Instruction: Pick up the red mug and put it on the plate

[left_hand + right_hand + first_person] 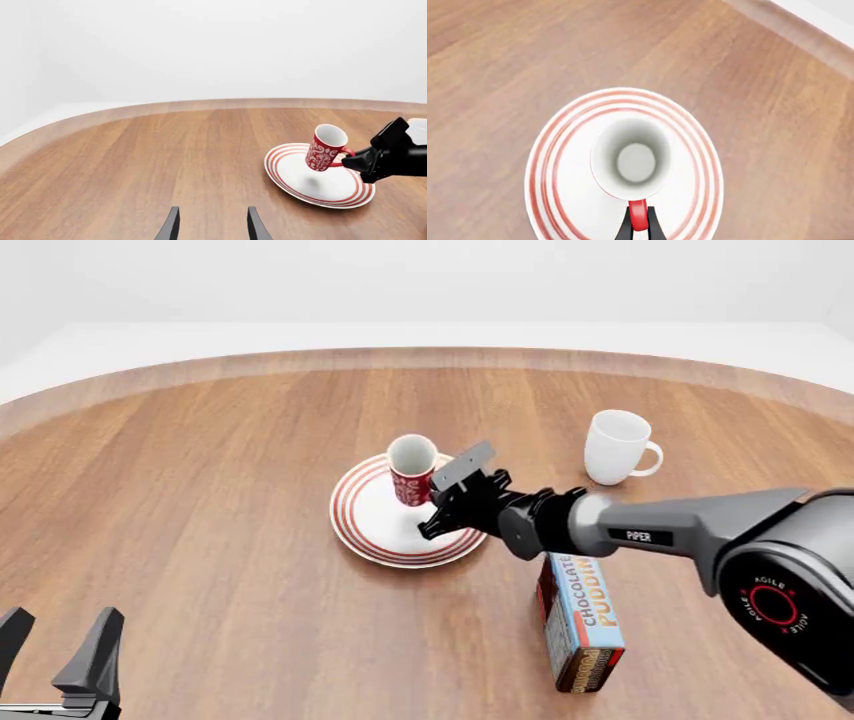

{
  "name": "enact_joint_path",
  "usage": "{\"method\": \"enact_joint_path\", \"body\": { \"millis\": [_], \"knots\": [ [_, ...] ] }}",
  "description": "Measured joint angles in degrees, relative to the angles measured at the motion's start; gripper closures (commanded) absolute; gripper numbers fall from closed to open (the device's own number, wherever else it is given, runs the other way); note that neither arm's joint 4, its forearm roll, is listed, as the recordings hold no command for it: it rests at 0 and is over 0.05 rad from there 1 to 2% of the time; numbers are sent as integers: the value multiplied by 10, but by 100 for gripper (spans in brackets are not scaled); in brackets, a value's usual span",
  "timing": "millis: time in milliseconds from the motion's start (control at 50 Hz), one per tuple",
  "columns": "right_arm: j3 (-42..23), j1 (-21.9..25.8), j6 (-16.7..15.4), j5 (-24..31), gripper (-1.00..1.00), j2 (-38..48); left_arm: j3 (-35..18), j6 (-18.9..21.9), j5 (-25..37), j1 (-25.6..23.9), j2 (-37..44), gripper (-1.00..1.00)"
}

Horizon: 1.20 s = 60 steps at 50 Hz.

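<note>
The red mug [411,472] with white floral pattern hangs tilted above the plate [363,523], a round white plate with red rings. My right gripper [430,508] is shut on the mug's red handle [638,216]. In the left wrist view the mug [325,148] floats over the plate [293,175], its shadow on the plate's middle. In the right wrist view I look into the mug's white inside [630,160], with the plate [554,165] beneath. My left gripper [54,655] is open and empty at the near left edge, far from both; it shows in its own view [212,225].
A plain white mug [618,447] stands at the right rear. A chocolate pudding box [579,623] lies on the table under my right arm, near the front right. The table's straight far edge runs behind.
</note>
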Motion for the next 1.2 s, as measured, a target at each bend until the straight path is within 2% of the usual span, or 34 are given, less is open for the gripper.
{"method": "enact_joint_path", "body": {
  "millis": [740, 760, 1200],
  "knots": [
    [3, -2, 5, -17, 100, 21, 0, 0, 0, 0, 0, -100],
    [3, -2, 5, -17, -100, 21, 0, 0, 0, 0, 0, -100],
    [1, 1, 5, -21, -100, 23, 0, 0, 0, 0, 0, -100]
  ]
}}
